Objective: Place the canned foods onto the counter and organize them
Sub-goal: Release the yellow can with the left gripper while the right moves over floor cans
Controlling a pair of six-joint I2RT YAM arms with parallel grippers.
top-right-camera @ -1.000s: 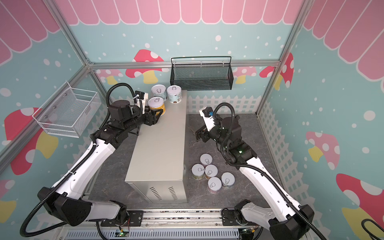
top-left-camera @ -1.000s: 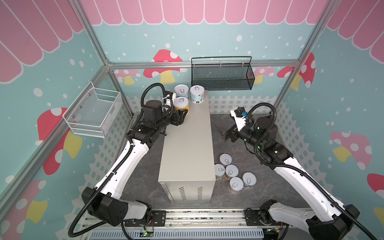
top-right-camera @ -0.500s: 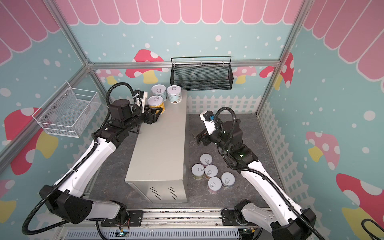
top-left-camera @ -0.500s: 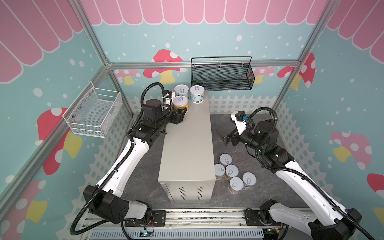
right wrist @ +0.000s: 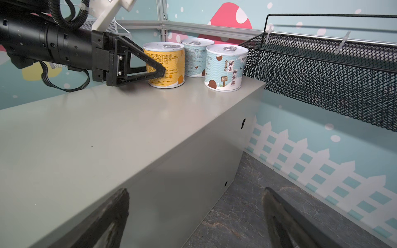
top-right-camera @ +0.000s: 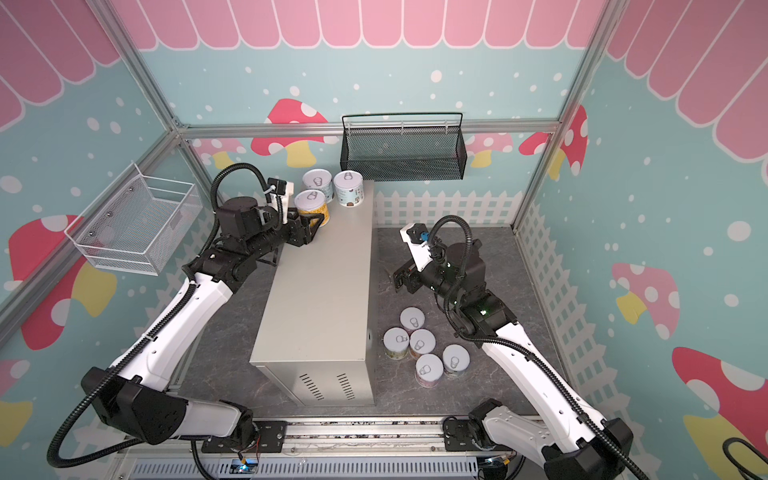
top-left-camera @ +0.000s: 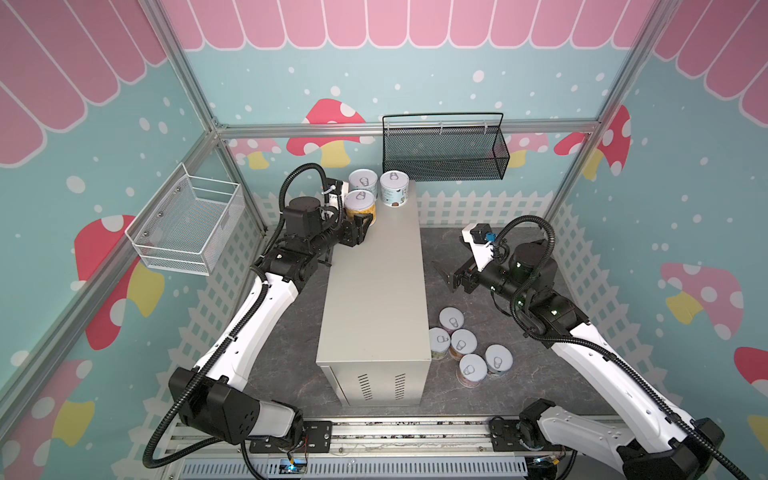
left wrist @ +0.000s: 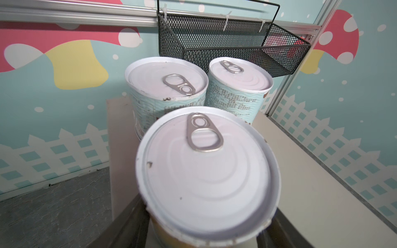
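Observation:
At the far end of the beige-grey counter (top-left-camera: 374, 291) (top-right-camera: 316, 291) (right wrist: 86, 139) stands a yellow can (top-left-camera: 360, 203) (top-right-camera: 311, 203) (left wrist: 206, 171) (right wrist: 164, 64). My left gripper (top-left-camera: 366, 219) (top-right-camera: 318, 220) (left wrist: 204, 225) is around it, one finger (right wrist: 150, 68) flat against its side. Two blue cans (top-left-camera: 363, 181) (top-left-camera: 394, 187) (left wrist: 165, 85) (right wrist: 225, 66) stand just behind it. Several more cans (top-left-camera: 462, 345) (top-right-camera: 422, 343) sit upright on the dark floor right of the counter. My right gripper (top-left-camera: 446, 276) (top-right-camera: 397, 280) (right wrist: 195, 206) hangs open and empty beside the counter's right wall.
A black mesh basket (top-left-camera: 444, 153) (right wrist: 322, 64) hangs on the back wall, close above the counter's far end. A white wire basket (top-left-camera: 187, 224) is fixed to the left wall. A low white picket fence (top-left-camera: 478, 205) rims the floor.
My right arm has drawn back a little toward the front and dropped slightly, jaws still open. The left gripper and the yellow can have barely moved.

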